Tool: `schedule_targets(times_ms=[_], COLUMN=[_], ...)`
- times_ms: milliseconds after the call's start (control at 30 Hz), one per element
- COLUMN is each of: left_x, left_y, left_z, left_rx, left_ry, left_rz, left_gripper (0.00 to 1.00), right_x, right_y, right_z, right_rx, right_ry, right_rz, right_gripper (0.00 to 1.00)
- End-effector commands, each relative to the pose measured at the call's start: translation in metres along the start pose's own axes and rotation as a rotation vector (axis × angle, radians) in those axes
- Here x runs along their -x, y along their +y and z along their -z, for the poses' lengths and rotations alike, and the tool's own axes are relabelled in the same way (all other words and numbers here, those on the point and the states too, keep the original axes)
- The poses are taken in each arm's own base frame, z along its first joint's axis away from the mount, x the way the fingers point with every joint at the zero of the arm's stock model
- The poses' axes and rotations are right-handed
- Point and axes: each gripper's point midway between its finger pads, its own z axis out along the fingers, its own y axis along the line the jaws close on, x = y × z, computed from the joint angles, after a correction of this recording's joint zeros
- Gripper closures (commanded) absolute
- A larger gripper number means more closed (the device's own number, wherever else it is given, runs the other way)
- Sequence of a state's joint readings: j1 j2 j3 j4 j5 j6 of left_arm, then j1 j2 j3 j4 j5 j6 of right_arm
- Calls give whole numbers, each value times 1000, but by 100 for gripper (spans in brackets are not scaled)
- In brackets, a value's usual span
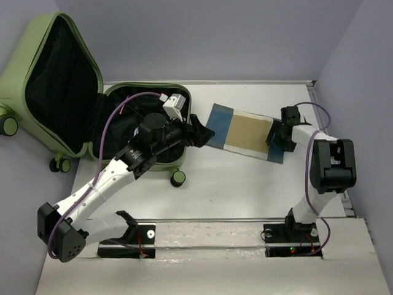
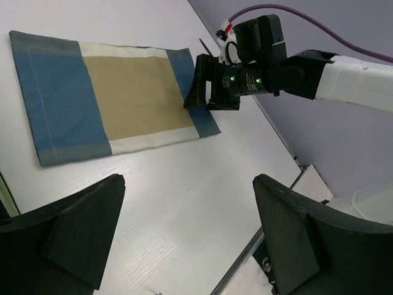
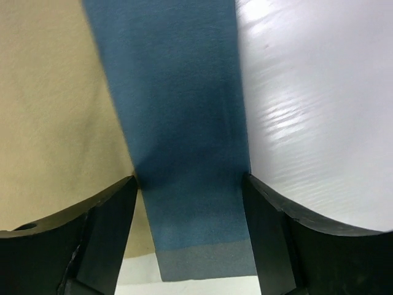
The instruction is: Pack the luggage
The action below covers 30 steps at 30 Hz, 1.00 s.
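Top view: the luggage point(image 1: 61, 86) lies open at the table's point(image 1: 233, 190) left edge, lid propped up against the left wall with black lining showing, lower shell flat on the table, one caster wheel point(image 1: 178, 178) at its near corner. Left arm reaches over the lower shell, left gripper point(image 1: 202, 132) just beside the left end of a flat cloth point(image 1: 245, 132), blue ends and tan middle, which lies right of the luggage and apart from it. Right gripper point(image 1: 276, 138) sits over the cloth's right blue end. Left wrist view: left gripper point(image 2: 189, 184) released, jaws wide apart, nothing between them, only bare table point(image 2: 245, 141) below; cloth point(image 2: 116, 98) flat ahead, right gripper point(image 2: 206, 92) down on its far blue end, green lights on its body. Right wrist view: right gripper point(image 3: 189, 184) released, both fingers point(image 3: 104, 227) spread, the blue band of the cloth point(image 3: 178, 92) running between them, tan panel to the left, white table point(image 3: 307, 92) to the right; cloth looks flat, not pinched; luggage not in this view
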State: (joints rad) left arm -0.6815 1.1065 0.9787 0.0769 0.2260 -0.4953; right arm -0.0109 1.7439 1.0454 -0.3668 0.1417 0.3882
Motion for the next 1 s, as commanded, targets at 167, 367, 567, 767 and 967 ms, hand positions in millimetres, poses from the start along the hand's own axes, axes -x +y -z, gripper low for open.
schedule_targets(times_ms=[167,367,567,767,967], left_x=[22,23,6,-34,-51], left_y=[1,16,31,56,97], left_z=[-22,-50,-94,-153,-199], left_rx=[146,250,319,399,564], left_ry=[-53,-11,70,226,282], left_rz=[-75,-94,-124,-185,-262], left_gripper=[3,3,3,4,6], right_x=[-30,-26,-31,-19,-24], right_y=[-14,-18,-9,2,11], right_z=[-9,44,93,114,107], right_rx=[-37,23,171,252,298], right_ry=[78,-52,-155,-226,-193], right_rz=[49,-22,-66,-60,-47], right_gripper=[82,93,93,93,93])
